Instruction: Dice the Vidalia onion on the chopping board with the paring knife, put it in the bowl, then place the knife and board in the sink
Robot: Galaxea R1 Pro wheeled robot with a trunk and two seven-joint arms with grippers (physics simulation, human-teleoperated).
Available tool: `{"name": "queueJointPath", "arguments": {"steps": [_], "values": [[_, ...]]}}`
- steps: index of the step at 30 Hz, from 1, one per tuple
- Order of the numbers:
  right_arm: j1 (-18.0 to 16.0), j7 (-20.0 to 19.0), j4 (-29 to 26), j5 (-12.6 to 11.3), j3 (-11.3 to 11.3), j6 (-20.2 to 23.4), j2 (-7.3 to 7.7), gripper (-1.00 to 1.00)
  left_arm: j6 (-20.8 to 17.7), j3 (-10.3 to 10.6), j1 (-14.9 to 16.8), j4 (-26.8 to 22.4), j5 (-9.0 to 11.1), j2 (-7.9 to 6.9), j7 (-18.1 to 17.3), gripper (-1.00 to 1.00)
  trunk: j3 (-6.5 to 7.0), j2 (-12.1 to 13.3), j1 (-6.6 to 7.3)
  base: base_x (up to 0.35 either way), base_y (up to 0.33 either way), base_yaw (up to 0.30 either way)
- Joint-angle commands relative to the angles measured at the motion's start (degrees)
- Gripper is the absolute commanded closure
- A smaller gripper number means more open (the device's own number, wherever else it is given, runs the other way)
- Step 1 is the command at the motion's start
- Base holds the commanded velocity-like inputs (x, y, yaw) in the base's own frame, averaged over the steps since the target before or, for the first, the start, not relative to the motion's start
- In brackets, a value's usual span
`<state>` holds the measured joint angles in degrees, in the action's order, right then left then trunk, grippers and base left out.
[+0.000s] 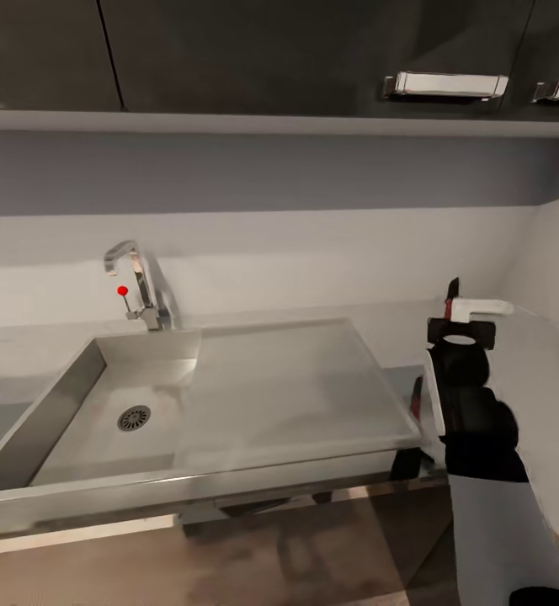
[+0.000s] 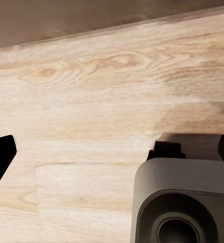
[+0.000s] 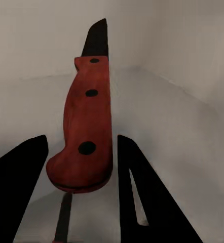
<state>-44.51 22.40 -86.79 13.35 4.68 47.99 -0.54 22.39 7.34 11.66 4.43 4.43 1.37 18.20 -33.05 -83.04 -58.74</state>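
Right tool (image 3: 81, 167): closed on paring knife (image 3: 86, 121), raised beside sink (image 1: 86, 396), over desk (image 1: 532, 353). Left tool: open, empty. Sink basin: no onion, knife or board inside. Judgement: late stage; knife deposit pending.

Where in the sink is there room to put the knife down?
The sink's basin is bare around the drain, between its steel walls. The flat drainboard beside it, right of the faucet, is bare too. It gets tight at the far right, where the right gripper holds the paring knife.
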Motion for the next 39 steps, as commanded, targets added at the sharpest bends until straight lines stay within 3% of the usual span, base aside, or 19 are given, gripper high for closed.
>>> {"name": "queueJointPath", "arguments": {"steps": [1,4,6,11,25,29,34,37,39], "values": [[-0.05,0.13,-0.09,3.87,-0.84,0.34,-0.31,1.00,0.37,0.48,0.11,0.23,0.44,0.03,0.08,-1.00,-0.06,-0.04,0.01,-0.127,0.210,0.000],[-0.05,0.21,-0.13,8.40,-2.62,0.40,-0.65,1.00,0.37,0.48,0.12,0.23,0.47,0.03,0.08,-1.00,-0.06,-0.04,0.01,-0.148,0.234,0.000],[-0.05,0.25,-0.11,9.14,-4.29,0.43,-0.74,1.00,0.37,0.48,0.11,0.23,0.48,0.03,0.08,-1.00,-0.06,-0.04,0.01,-0.159,0.246,0.000],[-0.05,0.24,-0.20,9.47,-5.64,0.44,-0.85,1.00,0.37,0.48,0.11,0.23,0.49,0.03,0.08,-1.00,-0.06,-0.04,0.01,-0.162,0.249,0.000],[-0.05,0.28,-0.22,9.44,-6.12,0.48,-1.27,1.00,0.37,0.48,0.07,0.23,0.49,0.03,0.08,-1.00,-0.06,-0.04,0.01,-0.162,0.253,0.000],[-0.05,1.74,-0.22,9.89,-10.18,1.26,-4.27,1.00,0.37,0.48,0.11,0.23,0.49,0.03,0.08,-1.00,-0.06,-0.04,0.01,-0.158,0.258,0.000],[-0.05,11.02,-0.22,10.59,-17.12,1.92,-8.17,1.00,0.37,0.48,0.11,0.22,0.49,0.03,0.08,-1.00,-0.06,-0.04,0.01,-0.156,0.258,0.000],[-0.05,13.55,-0.16,10.63,-20.26,2.61,-9.45,1.00,0.37,0.48,0.12,0.23,0.49,0.03,0.08,-1.00,-0.06,-0.04,0.01,-0.156,0.259,0.000],[-0.05,14.64,-0.14,10.58,-21.95,3.74,-9.46,1.00,0.37,0.48,0.12,0.21,0.49,0.03,0.08,-1.00,-0.06,-0.04,0.01,-0.156,0.259,0.000]]}}
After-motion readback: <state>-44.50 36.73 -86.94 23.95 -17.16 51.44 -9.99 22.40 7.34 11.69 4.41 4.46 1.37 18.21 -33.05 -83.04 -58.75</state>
